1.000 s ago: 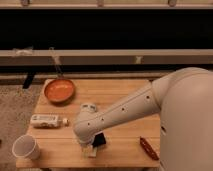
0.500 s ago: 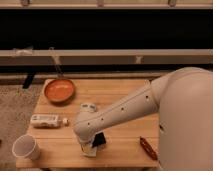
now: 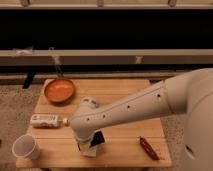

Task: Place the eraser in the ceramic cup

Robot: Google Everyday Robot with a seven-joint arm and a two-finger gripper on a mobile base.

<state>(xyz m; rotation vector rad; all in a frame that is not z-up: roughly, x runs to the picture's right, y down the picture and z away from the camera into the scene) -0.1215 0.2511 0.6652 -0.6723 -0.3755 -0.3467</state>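
Found the white two-finger gripper [image 3: 90,146] low over the front edge of the light wooden table [image 3: 120,95], a little left of its middle. Saw its jaws closed on the small black rectangular eraser [image 3: 97,139], held tilted. Spotted the plain white tapered ceramic cup [image 3: 26,147] upright at the front-left corner, apart from the eraser. Noted a round orange pan [image 3: 59,91] back left, a white capped bottle lying [image 3: 45,120] along the left side, a thin dark-red stick [image 3: 149,148] front right.

Wooden table [image 3: 110,87] on speckled floor [image 3: 15,102], dark railed wall [image 3: 100,30] behind.
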